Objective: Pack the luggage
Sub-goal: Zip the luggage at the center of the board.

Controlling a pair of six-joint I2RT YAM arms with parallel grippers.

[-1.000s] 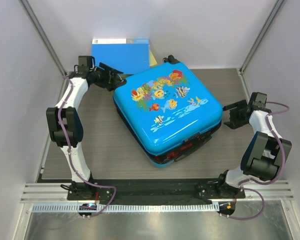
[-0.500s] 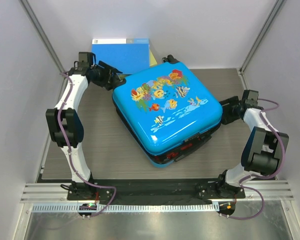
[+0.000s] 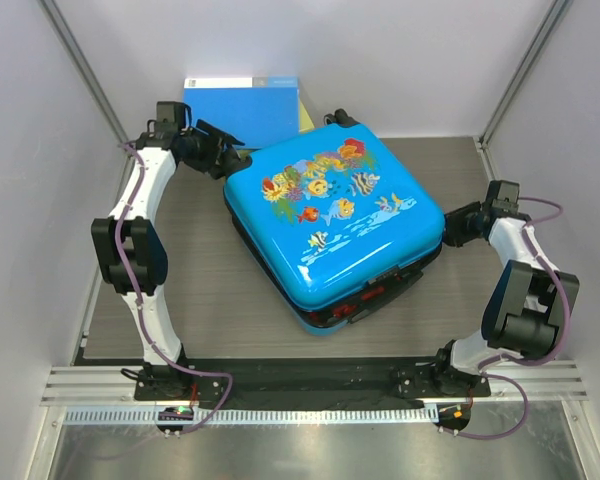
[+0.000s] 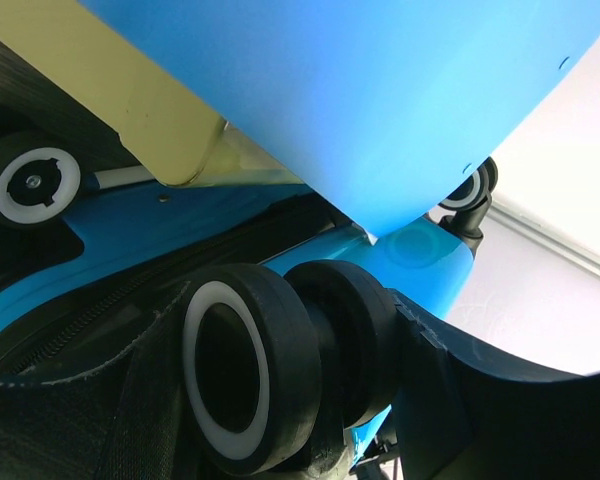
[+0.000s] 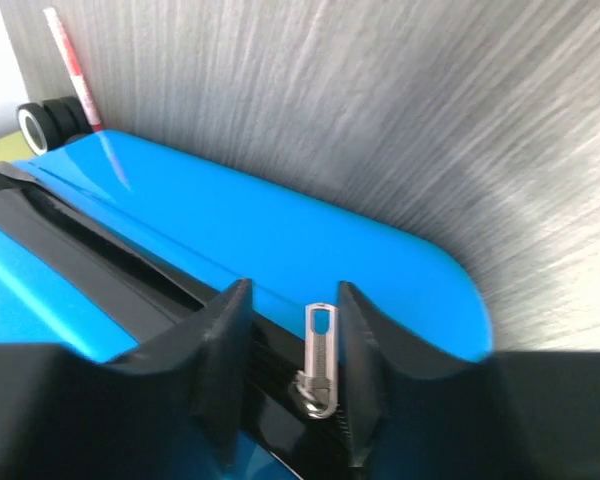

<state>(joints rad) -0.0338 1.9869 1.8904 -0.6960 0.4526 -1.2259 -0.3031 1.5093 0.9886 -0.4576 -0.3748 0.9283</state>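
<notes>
At the left of the top view, the left gripper (image 3: 223, 160) lies at the 10 o'clock corner of the luggage (image 3: 335, 225), touching its edge or just beside it. In the left wrist view, a black double wheel (image 4: 242, 385) of the luggage sits between two dark shapes at the bottom of the frame, which look like this gripper's own fingers. I cannot tell whether they press on the wheel or only stand around it.

A flat blue folder (image 3: 242, 108) leans at the back wall, at about 11 o'clock from the luggage. A small piece of a yellow-green box (image 3: 307, 117) shows just beside it, to the right.

The luggage lies flat on the grey table (image 3: 190, 290), in the middle, with the lid down and the fish print facing up. It is turned so that one corner points to 6 o'clock, toward the arm bases. Something red shows in the black seam near that corner.

The right gripper (image 3: 458, 228) is at the 3 o'clock corner of the luggage, at the height of the seam. In the right wrist view, its two fingers (image 5: 223, 335) stand apart on the black zip band. The metal zip pull (image 5: 320, 360) is upright between them, right up against the right finger but with a gap on its left, so nothing is held. A thin red and white stick (image 5: 72, 70) stands at 11 o'clock in this view.
</notes>
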